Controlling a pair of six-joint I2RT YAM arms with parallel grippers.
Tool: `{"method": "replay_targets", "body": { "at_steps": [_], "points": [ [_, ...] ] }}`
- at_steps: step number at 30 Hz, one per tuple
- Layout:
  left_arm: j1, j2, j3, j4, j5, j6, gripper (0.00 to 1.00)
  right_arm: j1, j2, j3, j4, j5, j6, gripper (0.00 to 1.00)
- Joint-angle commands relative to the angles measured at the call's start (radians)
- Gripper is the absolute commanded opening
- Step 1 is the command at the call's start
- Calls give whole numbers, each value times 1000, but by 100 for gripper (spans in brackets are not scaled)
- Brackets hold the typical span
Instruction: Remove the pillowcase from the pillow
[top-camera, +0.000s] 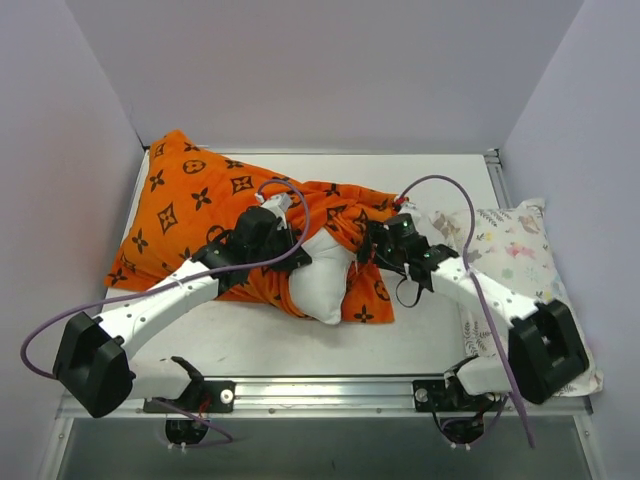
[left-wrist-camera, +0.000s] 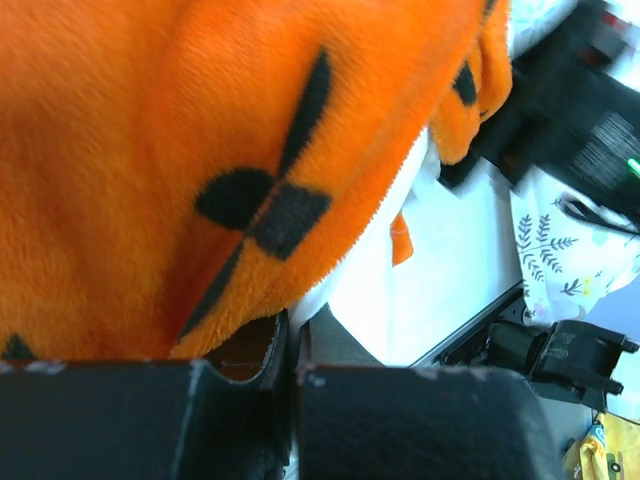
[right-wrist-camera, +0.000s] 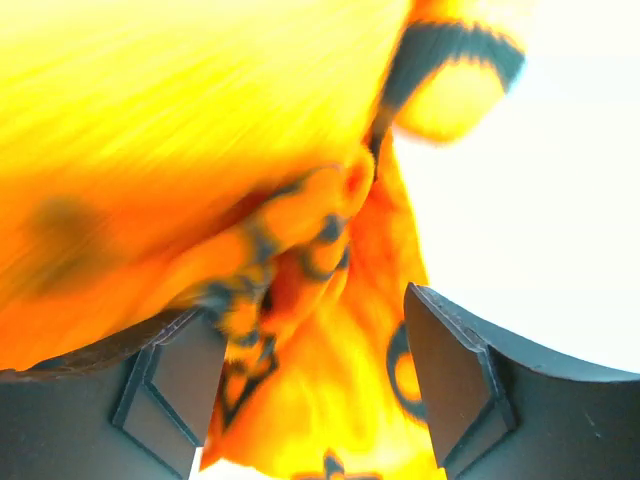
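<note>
The orange pillowcase (top-camera: 185, 205) with black motifs lies across the table's left and middle, bunched around the pillow. A corner of the white pillow (top-camera: 322, 280) sticks out of its open end at the centre. My left gripper (top-camera: 290, 250) sits at that opening; in the left wrist view its jaws (left-wrist-camera: 297, 330) are pressed together on a thin fold of white pillow (left-wrist-camera: 400, 290), with orange pillowcase (left-wrist-camera: 150, 150) draped over them. My right gripper (top-camera: 368, 248) is at the pillowcase's right edge. It is open (right-wrist-camera: 312, 325), with blurred orange pillowcase (right-wrist-camera: 300, 250) between its fingers.
A smaller white pillow with pastel floral print (top-camera: 520, 250) lies along the right side of the table under the right arm, and also shows in the left wrist view (left-wrist-camera: 565, 265). Grey walls enclose the table on the left, back and right. A metal rail (top-camera: 330, 392) runs along the near edge.
</note>
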Motion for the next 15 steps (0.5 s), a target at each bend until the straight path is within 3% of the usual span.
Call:
{"method": "replay_targets", "body": {
  "at_steps": [1,3,7,11,15],
  "points": [
    [-12,7,6,52,15,-12,0,46,-222,-21,-110,156,-41,71],
    [-17,20,11,67,11,-12,0,71,-332,-67,-131,185,-32,72],
    [-20,41,21,84,17,-12,0,172,-396,-70,-116,251,-70,77],
    [-23,40,34,78,23,-6,0,264,-285,34,-84,303,-153,82],
    [-24,29,47,47,23,11,0,263,-76,170,-75,384,-233,84]
  ]
}}
